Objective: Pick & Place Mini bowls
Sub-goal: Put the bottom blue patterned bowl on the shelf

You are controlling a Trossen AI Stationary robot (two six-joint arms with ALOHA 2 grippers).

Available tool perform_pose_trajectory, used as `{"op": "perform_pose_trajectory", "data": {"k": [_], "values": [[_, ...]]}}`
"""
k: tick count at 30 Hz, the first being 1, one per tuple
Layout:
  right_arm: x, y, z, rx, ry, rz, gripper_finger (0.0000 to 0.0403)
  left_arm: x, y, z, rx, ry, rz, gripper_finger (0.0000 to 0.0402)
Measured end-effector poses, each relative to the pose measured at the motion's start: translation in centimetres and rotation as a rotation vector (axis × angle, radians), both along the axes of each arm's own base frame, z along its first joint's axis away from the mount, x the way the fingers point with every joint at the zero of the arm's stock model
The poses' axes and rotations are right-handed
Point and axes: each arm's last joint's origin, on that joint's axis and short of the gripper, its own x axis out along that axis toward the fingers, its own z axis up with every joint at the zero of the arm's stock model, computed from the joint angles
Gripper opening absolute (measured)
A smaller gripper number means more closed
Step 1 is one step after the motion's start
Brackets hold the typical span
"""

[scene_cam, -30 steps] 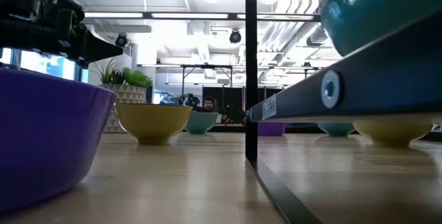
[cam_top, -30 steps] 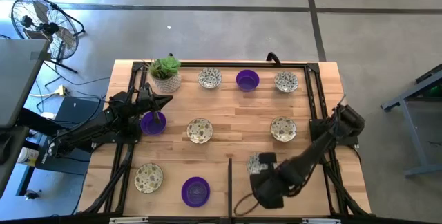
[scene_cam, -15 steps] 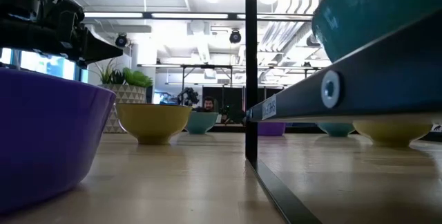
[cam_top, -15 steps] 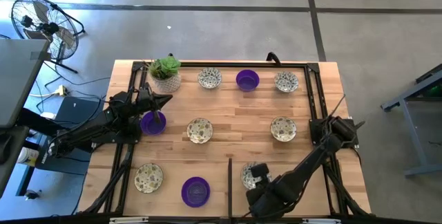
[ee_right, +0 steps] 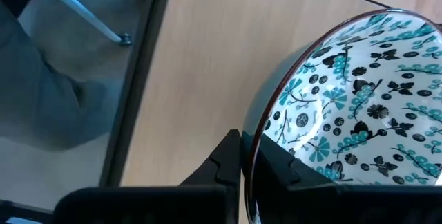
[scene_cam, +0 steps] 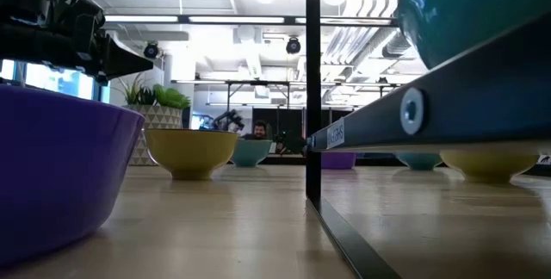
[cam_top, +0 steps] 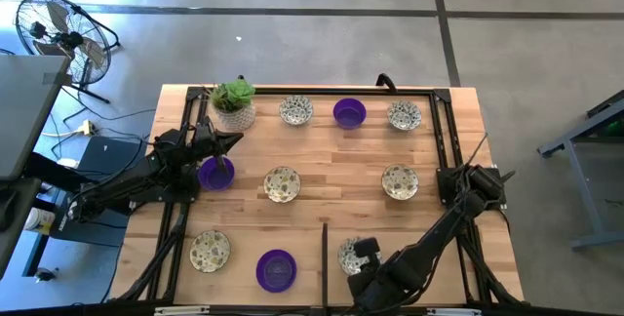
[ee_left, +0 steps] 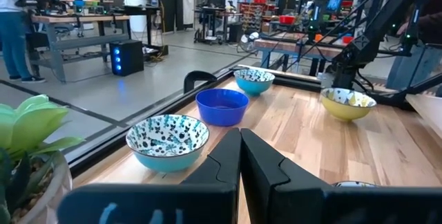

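Several mini bowls sit on the wooden table: speckled cream ones along the far row point(cam_top: 295, 111) and in the middle point(cam_top: 282, 184), and purple ones point(cam_top: 349, 113), point(cam_top: 276, 269). My right gripper point(cam_top: 359, 255) is near the near edge, shut on a speckled bowl point(cam_top: 349, 255) with a teal outside point(scene_cam: 465, 3). My left gripper point(cam_top: 222, 167) is shut and stands over a purple bowl point(cam_top: 213, 175) at the table's left. In its wrist view the left gripper point(ee_left: 240, 141) has nothing between the fingers. My right gripper pinches the speckled bowl by its rim point(ee_right: 266, 124), one finger point(ee_right: 280, 165) inside the bowl and the other outside its teal wall. The low view shows the bowl lifted clear of the table, and it looks tilted in the hold.
A pale pot with a green plant point(cam_top: 234, 106) stands at the far left corner. Black frame rails point(cam_top: 444, 131) run around the table and a thin black post point(cam_top: 324, 248) stands near the near edge. Bare wood point(cam_top: 336, 184) lies between the middle bowls.
My right gripper has carried the speckled bowl toward the table's near edge and a little to the left, still shut on its rim. The left arm has kept still.
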Motion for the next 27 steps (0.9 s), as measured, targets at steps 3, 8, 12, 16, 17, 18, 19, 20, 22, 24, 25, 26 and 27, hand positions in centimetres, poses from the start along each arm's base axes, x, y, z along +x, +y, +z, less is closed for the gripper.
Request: {"op": "perform_pose_trajectory", "data": {"k": [3, 8, 12, 16, 17, 18, 19, 20, 22, 24, 25, 26, 27], "values": [[0.1, 0.1, 0.0, 0.017, -0.005, -0.013, 0.0013, 0.0, 0.0, 0.0, 0.000, 0.000, 0.001, 0.0001], [0.4, 0.4, 0.1, 0.075, -0.020, -0.030, 0.0013, 0.0, 0.0, 0.0, -0.001, 0.001, 0.001, 0.0001], [0.2, 0.3, -0.6, 0.070, 0.005, -0.053, 0.0013, 0.0, 0.0, 0.0, -0.001, 0.003, 0.001, 0.0001], [0.1, 0.2, -1.3, 0.073, 0.011, -0.068, 0.0021, 0.0, 0.0, 0.0, -0.001, 0.002, 0.001, 0.0001], [0.1, 0.2, -1.3, 0.073, 0.012, -0.067, 0.0024, 0.0, 0.0, 0.0, -0.001, 0.002, 0.002, 0.0001], [0.1, 0.2, -1.3, 0.073, 0.011, -0.066, 0.0027, 0.0, 0.0, 0.0, -0.001, 0.002, 0.001, 0.0001], [0.1, 0.3, -1.3, 0.076, 0.008, -0.066, 0.0030, 0.0, 0.0, 0.0, -0.001, 0.002, 0.002, 0.0001], [0.2, 0.2, -1.3, 0.081, 0.004, -0.067, 0.0032, 0.0, 0.0, 0.0, -0.001, 0.002, 0.002, 0.0001], [0.4, 0.3, -1.3, 0.099, -0.007, -0.061, 0.0036, 0.0, 0.0, 0.0, -0.001, 0.002, 0.002, 0.0001], [0.6, 0.4, -1.2, 0.113, -0.018, -0.053, 0.0041, 0.0, 0.0, 0.0, -0.001, 0.002, 0.002, 0.0001], [0.6, 0.5, -1.2, 0.119, -0.023, -0.051, 0.0044, 0.0, 0.0, 0.0, -0.001, 0.002, 0.002, 0.0001], [0.6, 0.6, -1.2, 0.126, -0.028, -0.049, 0.0047, 0.0, 0.0, 0.0, -0.001, 0.002, 0.002, 0.0001], [0.6, 0.7, -1.2, 0.132, -0.033, -0.049, 0.0052, 0.0, 0.0, 0.0, -0.001, 0.002, 0.002, 0.0001]]}}
